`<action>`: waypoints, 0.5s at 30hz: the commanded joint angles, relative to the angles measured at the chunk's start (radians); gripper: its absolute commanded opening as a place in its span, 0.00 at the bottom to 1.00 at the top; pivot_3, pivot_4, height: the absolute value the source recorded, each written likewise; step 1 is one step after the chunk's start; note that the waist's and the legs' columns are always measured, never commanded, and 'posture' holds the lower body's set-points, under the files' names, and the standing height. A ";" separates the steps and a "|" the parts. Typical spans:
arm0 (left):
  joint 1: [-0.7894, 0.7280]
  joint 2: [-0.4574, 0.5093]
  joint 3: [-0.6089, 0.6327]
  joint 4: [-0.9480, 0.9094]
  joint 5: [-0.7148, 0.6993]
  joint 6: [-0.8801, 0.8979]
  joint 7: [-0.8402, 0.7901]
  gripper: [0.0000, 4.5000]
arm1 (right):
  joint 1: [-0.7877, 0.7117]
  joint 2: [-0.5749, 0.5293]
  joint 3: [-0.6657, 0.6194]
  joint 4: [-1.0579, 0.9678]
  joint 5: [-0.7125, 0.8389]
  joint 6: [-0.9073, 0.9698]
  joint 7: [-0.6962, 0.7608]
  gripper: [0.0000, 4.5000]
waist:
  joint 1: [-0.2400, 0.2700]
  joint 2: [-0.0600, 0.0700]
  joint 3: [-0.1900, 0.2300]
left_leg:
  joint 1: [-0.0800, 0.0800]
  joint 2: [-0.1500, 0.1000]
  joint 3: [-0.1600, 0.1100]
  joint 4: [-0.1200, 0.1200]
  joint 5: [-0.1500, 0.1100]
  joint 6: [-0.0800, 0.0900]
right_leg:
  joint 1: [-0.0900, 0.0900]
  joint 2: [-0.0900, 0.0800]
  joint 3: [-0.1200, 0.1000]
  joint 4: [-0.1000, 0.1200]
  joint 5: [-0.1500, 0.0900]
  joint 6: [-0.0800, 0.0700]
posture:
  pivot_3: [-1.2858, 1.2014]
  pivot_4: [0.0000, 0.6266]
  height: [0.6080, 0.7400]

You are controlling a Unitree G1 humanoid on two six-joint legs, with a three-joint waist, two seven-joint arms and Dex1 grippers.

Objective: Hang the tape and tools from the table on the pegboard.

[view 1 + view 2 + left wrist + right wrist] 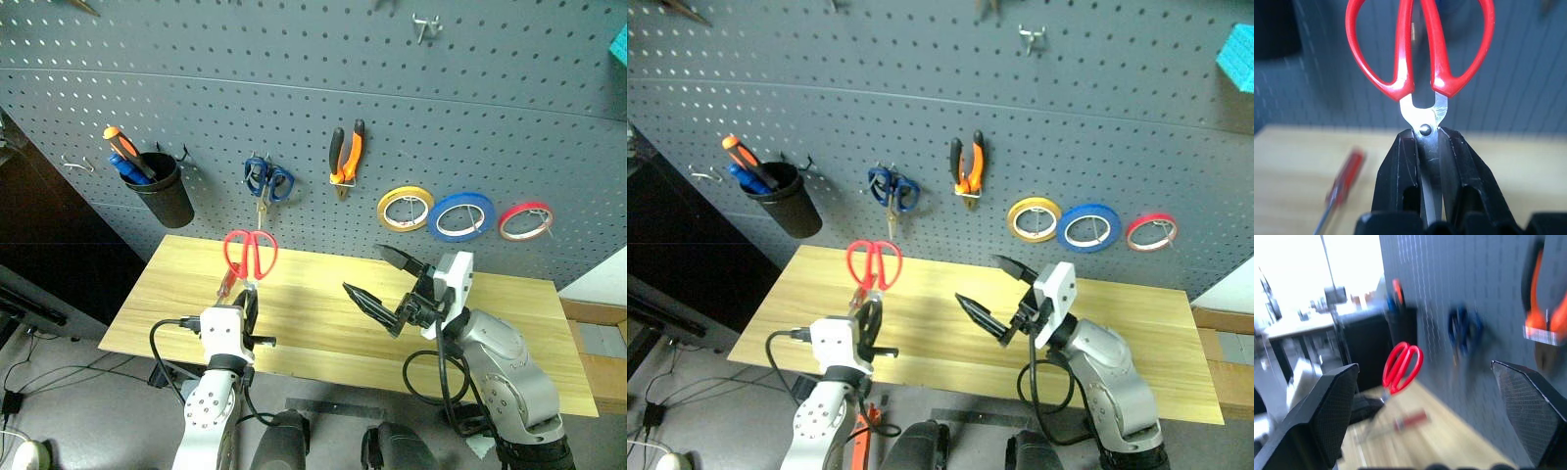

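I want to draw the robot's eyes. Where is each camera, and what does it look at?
Left eye view: on the head, looking down at the table and pegboard; both arms show.
Right eye view: beside it, same scene.
Left wrist view: on the left arm, looking along the left gripper shut on the red scissors.
Right wrist view: on the right arm, between its open fingers toward the pegboard.
Shared: all four show the red scissors.

Even indoor light throughout; the right wrist view is motion-blurred, with bright window glare at one side.
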 commanded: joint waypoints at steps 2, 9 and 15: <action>-0.087 -0.012 0.043 0.032 -0.070 -0.092 -0.031 0.05 | -0.053 0.027 0.003 -0.017 0.027 -0.019 -0.047 1.00 | 0.000 0.000 -0.013 | 0.001 0.000 0.000 0.001 0.001 0.001 | 0.000 0.001 0.000 0.002 0.000 0.000 | 0.58 0.06 1.00; -0.281 0.027 0.076 0.149 -0.084 -0.078 -0.064 0.05 | -0.093 0.030 0.022 0.047 -0.015 -0.057 -0.076 1.00 | 0.001 -0.005 -0.050 | 0.002 0.000 0.000 0.001 0.002 0.002 | 0.001 0.003 0.001 0.004 0.001 0.000 | 0.58 0.04 1.00; -0.360 0.045 0.060 0.210 -0.099 -0.047 -0.123 0.05 | -0.101 0.043 0.037 0.072 -0.054 -0.086 -0.111 1.00 | 0.000 -0.005 -0.066 | 0.003 -0.001 0.000 0.001 0.002 0.002 | 0.001 0.003 0.002 0.004 0.001 0.000 | 0.57 0.03 1.00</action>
